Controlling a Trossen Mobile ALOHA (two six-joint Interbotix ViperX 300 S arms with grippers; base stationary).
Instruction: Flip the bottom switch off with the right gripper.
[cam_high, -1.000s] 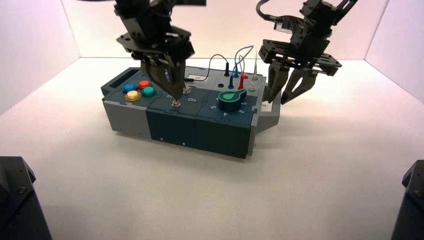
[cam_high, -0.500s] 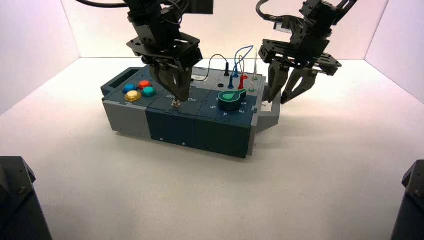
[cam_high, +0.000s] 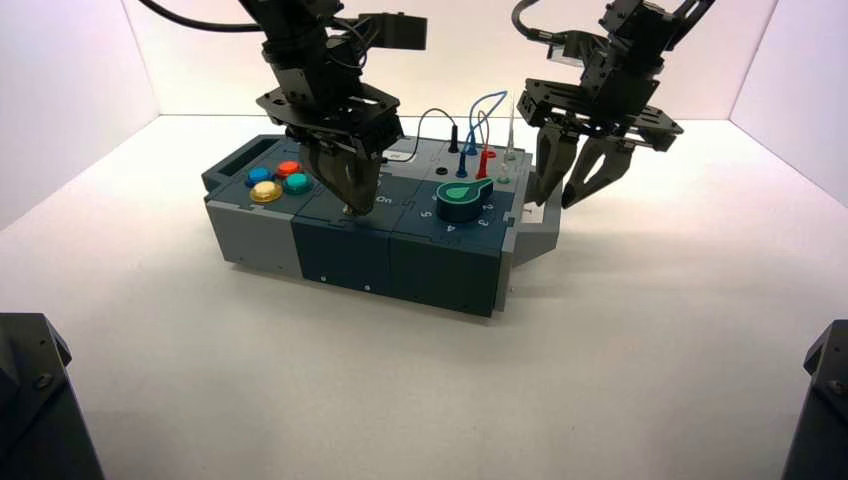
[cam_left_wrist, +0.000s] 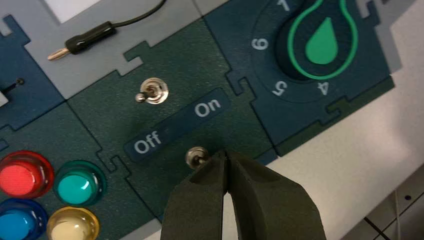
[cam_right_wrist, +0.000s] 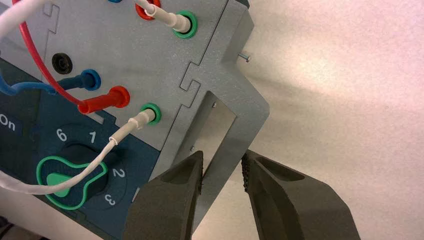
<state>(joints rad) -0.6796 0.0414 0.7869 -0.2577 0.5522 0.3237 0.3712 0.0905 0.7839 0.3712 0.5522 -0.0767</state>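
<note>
The bottom switch (cam_left_wrist: 196, 156) is a small silver toggle on the dark teal tile, near the box's front edge, below the white words "Off" and "On". My left gripper (cam_left_wrist: 226, 156) is shut, and its joined tips rest right beside the toggle on the "On" side. Seen from above, the left gripper (cam_high: 350, 203) partly covers this switch. The right gripper (cam_high: 565, 195) hangs at the box's right end, away from the switches. It is open, and its fingers (cam_right_wrist: 172, 192) straddle the grey handle (cam_right_wrist: 235, 130) without pinching it.
The twin toggle (cam_left_wrist: 151, 91) stands behind the word labels. A green knob (cam_high: 462, 198) sits to the right of the switches and several coloured buttons (cam_high: 278, 180) to their left. Plugged wires (cam_high: 480, 130) rise at the back right of the box (cam_high: 440, 265).
My left gripper has moved forward and down from over the back toggle to the front one, which it now partly hides from above. The right arm has not moved.
</note>
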